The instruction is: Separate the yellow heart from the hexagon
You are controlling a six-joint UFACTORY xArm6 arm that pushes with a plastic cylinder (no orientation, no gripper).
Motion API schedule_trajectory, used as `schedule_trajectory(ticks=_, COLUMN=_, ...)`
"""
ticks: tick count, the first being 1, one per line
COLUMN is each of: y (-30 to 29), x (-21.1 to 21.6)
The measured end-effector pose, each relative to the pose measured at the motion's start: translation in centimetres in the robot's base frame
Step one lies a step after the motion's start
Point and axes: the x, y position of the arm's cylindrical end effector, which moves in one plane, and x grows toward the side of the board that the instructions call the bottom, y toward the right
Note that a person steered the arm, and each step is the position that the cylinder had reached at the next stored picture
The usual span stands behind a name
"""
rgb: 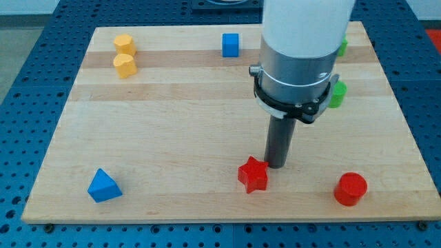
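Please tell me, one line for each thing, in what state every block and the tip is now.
my tip: down on the board, beside the red star's upper right
red star: flat
red cylinder: upright, alone
blue triangle: flat, alone
blue cube: alone
two yellow blocks: close together
green blocks: partly hidden

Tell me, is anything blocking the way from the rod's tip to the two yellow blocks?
Nothing visible does. My tip sits beside the red star block near the view's bottom. The yellow heart block and yellow hexagon block touch at the view's top left, across bare wooden board.
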Motion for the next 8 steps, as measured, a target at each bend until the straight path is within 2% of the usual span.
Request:
schedule_trajectory(ticks=1, y=0.0, x=-0.2)
schedule_trajectory(ticks=2, y=-2.7, x=-5.1)
schedule_trajectory(ticks=3, y=-8.0, x=-10.7)
schedule_trajectory(ticks=6, y=-18.8, x=-23.6)
schedule_trajectory(ticks=8, y=-23.3, x=-23.8)
